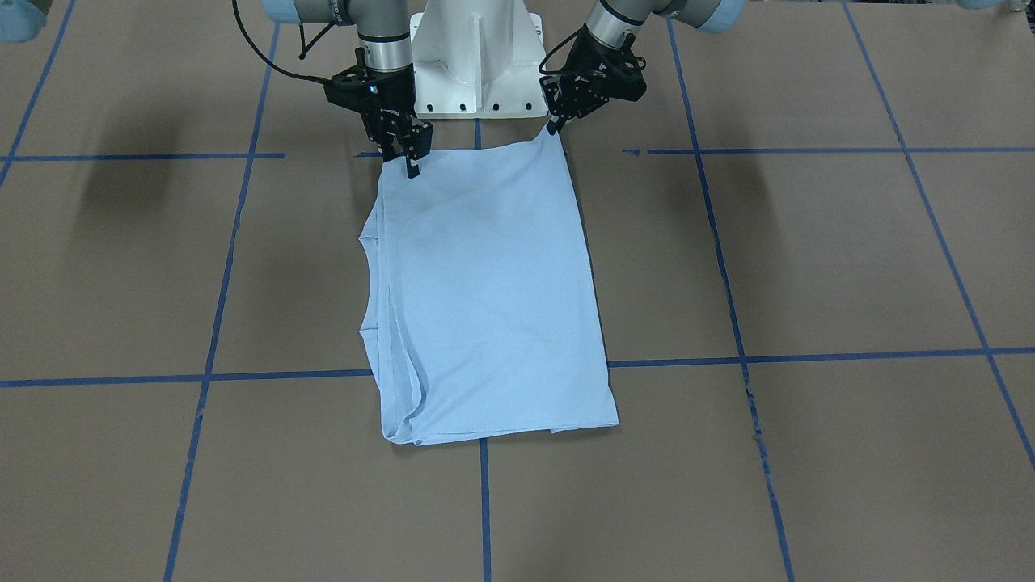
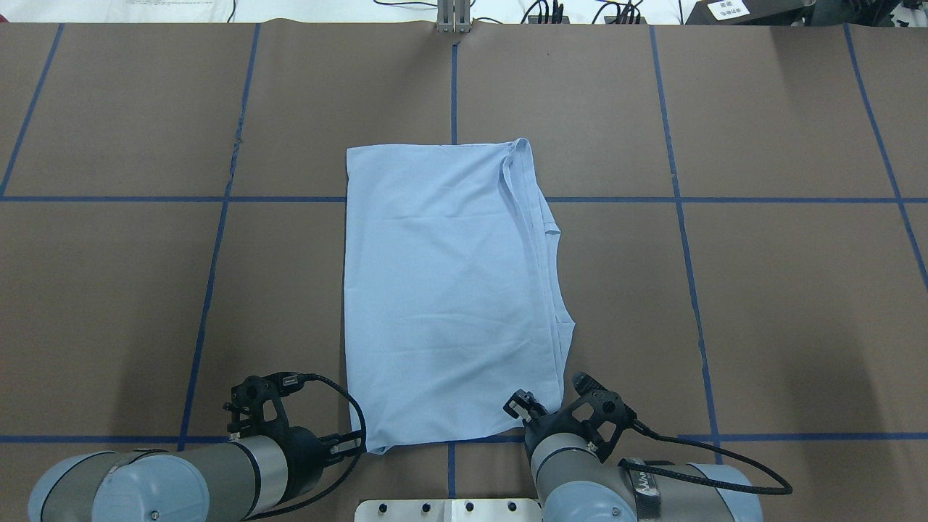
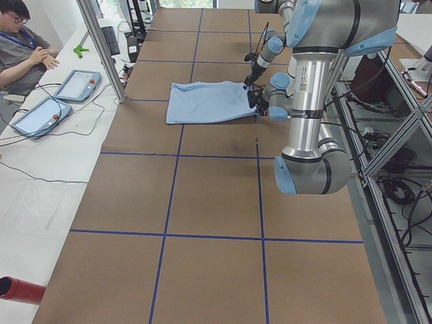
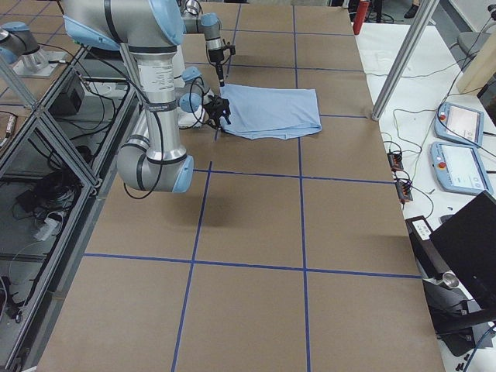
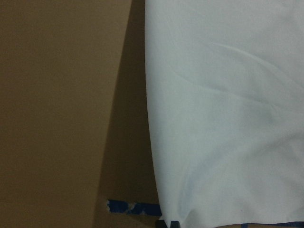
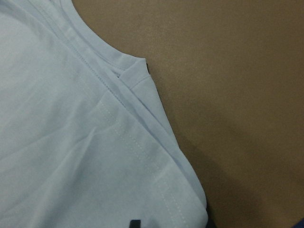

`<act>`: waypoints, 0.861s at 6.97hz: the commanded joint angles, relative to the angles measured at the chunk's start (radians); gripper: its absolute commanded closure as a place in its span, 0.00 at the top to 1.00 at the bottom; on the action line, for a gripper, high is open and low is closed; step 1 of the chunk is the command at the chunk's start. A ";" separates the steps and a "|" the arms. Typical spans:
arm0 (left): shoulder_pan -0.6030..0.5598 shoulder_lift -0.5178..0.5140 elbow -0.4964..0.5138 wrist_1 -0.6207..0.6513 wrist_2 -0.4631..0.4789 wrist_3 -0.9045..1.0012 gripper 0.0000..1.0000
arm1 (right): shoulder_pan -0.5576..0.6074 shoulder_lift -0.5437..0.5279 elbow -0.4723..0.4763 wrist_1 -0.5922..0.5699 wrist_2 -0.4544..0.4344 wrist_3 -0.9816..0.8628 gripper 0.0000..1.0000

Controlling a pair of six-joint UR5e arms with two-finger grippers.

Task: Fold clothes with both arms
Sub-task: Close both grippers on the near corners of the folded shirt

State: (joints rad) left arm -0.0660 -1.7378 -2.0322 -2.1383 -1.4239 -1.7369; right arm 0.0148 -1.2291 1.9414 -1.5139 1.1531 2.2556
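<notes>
T-shirt (image 1: 493, 299) corners, apparently in fingers (image 1: 413, 164)

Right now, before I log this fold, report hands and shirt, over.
Black left hand shut, pinching robot-side corner of light blue folded T-shirt. Black right hand at other robot-side corner, grip unclear. Shirt flat; nothing lying on it.

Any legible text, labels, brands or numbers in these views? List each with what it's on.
Nothing can be read as text.
White sticker on a dark box, top right of the overhead view: has marks, too small to read.
Dark strip label on the left arm: blurred, unreadable.
On the light blue T-shirt: no print or label writing shows.
</notes>
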 commanded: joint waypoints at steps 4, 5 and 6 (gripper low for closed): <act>-0.003 -0.006 -0.009 0.001 -0.001 0.010 0.00 | 0.022 0.005 0.045 -0.005 -0.012 0.032 0.00; -0.011 -0.003 -0.055 0.003 -0.007 0.014 0.00 | 0.027 -0.001 0.107 -0.018 -0.009 0.030 0.00; -0.015 0.010 -0.116 0.009 -0.009 0.014 0.00 | 0.031 -0.010 0.204 -0.081 -0.006 0.029 0.00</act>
State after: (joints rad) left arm -0.0751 -1.7387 -2.0876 -2.1344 -1.4295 -1.7248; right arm 0.0397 -1.2304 2.0474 -1.5421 1.1436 2.2868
